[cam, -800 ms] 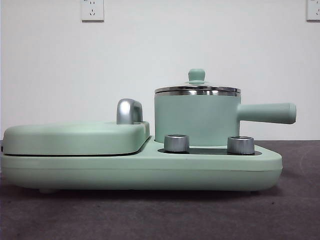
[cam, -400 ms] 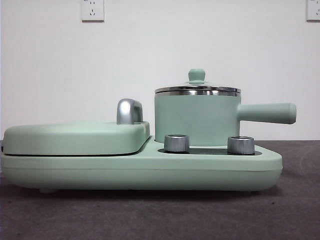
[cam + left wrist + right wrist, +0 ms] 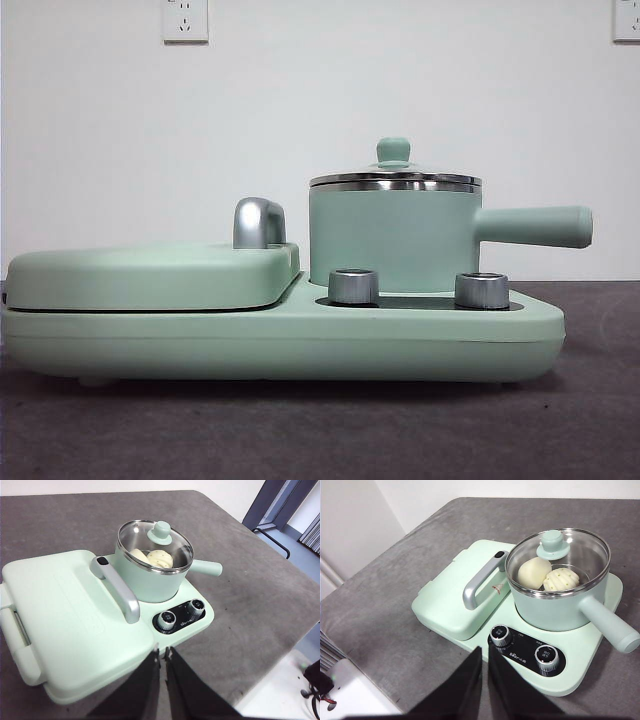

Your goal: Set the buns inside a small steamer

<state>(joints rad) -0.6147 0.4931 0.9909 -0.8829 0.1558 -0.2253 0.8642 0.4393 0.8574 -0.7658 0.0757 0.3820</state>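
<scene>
Nearest each wrist camera are that arm's own two black jaws: the left gripper [image 3: 162, 655] has its jaws drawn together with only a thin slit between them, holding nothing, and the right gripper [image 3: 485, 655] looks the same, jaws together and empty. Both arms hang raised and pulled back on the near side of a mint-green cooking appliance [image 3: 300, 340], looking down at it from above and well apart from it; neither shows in the front view. Beyond the jaws come the appliance's two steel dials [image 3: 522, 647], then the small steamer [image 3: 392, 240], a mint-green pot with a steel rim standing on the appliance behind those dials. Its long straight handle [image 3: 607, 625] runs out sideways from the pot, away from the flat griddle [image 3: 150, 275] with its chrome handle [image 3: 258, 222], which lies beside the steamer on the other side. A glass lid [image 3: 559, 560] with a green knob sits on the steamer's rim. Through the glass the buns are seen inside the pot, side by side and touching: the plain smooth bun [image 3: 534, 572] and the pleated bun [image 3: 561, 579] with green flecks. Judged from this, the task seems finished, both buns in and covered. The right gripper seems slightly the nearer to the steamer, though this is hard to tell.
</scene>
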